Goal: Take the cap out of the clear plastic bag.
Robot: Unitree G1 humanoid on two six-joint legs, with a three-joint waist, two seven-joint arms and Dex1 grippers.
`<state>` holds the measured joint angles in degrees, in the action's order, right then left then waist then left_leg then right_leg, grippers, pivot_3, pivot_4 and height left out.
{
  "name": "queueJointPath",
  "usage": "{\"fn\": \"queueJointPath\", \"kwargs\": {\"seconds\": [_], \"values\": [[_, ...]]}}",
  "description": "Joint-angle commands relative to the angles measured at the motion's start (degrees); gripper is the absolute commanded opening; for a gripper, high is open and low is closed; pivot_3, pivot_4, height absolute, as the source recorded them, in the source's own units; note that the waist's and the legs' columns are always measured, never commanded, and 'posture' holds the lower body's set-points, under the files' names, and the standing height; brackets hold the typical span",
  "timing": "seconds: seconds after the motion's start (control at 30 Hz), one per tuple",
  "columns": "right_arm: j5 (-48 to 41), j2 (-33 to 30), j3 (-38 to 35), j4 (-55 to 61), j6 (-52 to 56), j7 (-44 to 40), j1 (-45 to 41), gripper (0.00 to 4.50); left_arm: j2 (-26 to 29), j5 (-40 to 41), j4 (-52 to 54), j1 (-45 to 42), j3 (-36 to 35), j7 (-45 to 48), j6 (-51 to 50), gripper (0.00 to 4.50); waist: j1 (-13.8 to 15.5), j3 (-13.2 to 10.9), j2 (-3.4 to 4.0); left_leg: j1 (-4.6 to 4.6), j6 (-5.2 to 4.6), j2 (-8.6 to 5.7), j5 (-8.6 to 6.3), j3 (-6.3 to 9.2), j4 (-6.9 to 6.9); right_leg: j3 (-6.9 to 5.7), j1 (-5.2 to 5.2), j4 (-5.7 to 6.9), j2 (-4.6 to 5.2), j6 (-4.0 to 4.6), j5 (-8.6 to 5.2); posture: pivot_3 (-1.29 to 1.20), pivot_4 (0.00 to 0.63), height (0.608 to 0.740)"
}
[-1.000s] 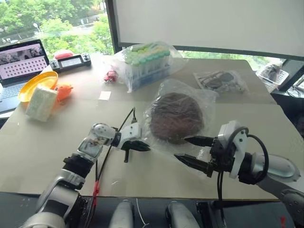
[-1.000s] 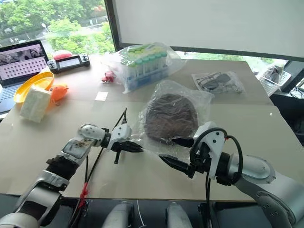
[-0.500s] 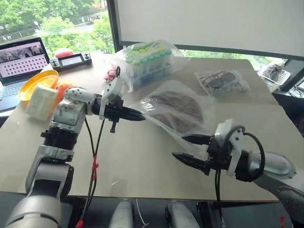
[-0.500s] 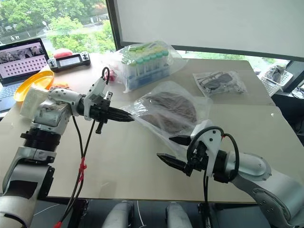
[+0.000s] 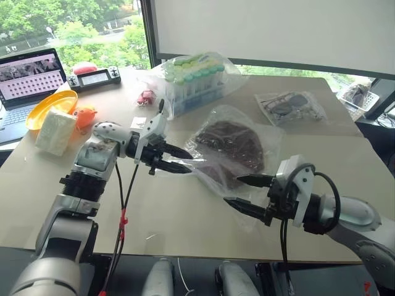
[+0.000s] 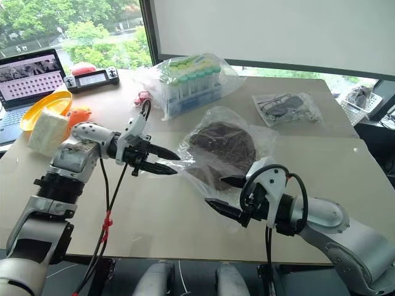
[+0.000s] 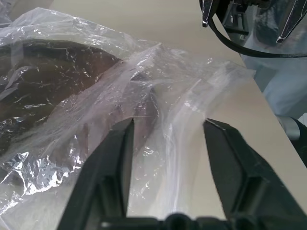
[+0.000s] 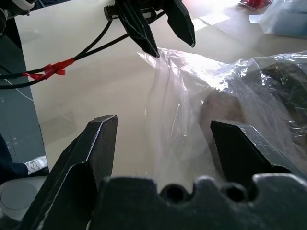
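The brown cap (image 5: 231,143) lies inside the clear plastic bag (image 5: 270,137) in the middle of the table. My left gripper (image 5: 190,161) hovers above the table at the bag's left corner, open. In the left wrist view the crinkled edge of the bag (image 7: 158,96) lies loose just ahead of the open left gripper (image 7: 168,123). My right gripper (image 5: 233,190) is open at the bag's near edge with loose plastic between its fingers. In the right wrist view the right gripper (image 8: 163,122) faces the upright bag corner, which meets a fingertip of the left gripper (image 8: 173,49).
At the back stand a bag of green-capped tubes (image 5: 191,80) and a small bag with dark glasses (image 5: 287,105). On the left are a white cloth block (image 5: 54,131), a yellow bowl (image 5: 46,108), an orange toy (image 5: 83,116) and a laptop (image 5: 31,77).
My left gripper rose from the table shut on the bag's corner, then opened. The lifted bag with the cap has sunk back onto the table. The right gripper kept still.
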<state>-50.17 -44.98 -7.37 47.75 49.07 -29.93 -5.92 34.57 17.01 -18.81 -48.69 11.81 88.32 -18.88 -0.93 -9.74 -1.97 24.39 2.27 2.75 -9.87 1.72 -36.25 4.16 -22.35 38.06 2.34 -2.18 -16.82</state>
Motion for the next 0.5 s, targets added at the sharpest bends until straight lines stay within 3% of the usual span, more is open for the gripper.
{"fn": "queueJointPath", "kwargs": {"seconds": [0.03, 0.1, 0.37, 0.5], "values": [[0.57, -0.23, -0.98, 0.88, -1.85, -0.24, -0.24, 3.72, -0.35, -0.41, 0.18, -0.82, -0.41, -0.24, 1.73, 3.79, 0.0, 0.0, 0.0, 0.0, 0.0, 0.0, 0.0, 0.0, 0.0, 0.0, 0.0, 0.0, 0.0, 0.0, 0.0, 0.0, 0.15, 0.74], [0.73, -0.16, -1.03, 0.91, -1.86, -0.2, -0.26, 3.72, -0.55, -0.67, 0.19, -0.67, -0.33, -0.38, 2.12, 4.38, 0.0, 0.0, 0.0, 0.0, 0.0, 0.0, 0.0, 0.0, 0.0, 0.0, 0.0, 0.0, 0.0, 0.0, 0.0, 0.0, 0.15, 0.74], [1.19, 0.05, -1.33, 1.29, -1.87, 0.1, 0.37, 3.72, -0.08, -2.97, 0.09, 0.59, 1.55, 0.86, 4.73, 4.38, 0.0, 0.0, 0.0, 0.0, 0.0, 0.0, 0.0, 0.0, 0.0, 0.0, 0.0, 0.0, 0.0, 0.0, 0.0, 0.0, 0.15, 0.74], [1.16, 0.12, -1.73, 1.83, -1.72, 0.19, 1.37, 3.72, 1.66, -7.71, 0.87, 4.87, 4.99, 1.52, 11.55, 4.38, -0.27, 0.0, 0.0, -0.03, 0.0, 0.0, 0.0, -0.02, 0.03, 0.02, 0.0, 0.0, 0.0, 0.08, 0.04, 0.0, 0.15, 0.74]]}}
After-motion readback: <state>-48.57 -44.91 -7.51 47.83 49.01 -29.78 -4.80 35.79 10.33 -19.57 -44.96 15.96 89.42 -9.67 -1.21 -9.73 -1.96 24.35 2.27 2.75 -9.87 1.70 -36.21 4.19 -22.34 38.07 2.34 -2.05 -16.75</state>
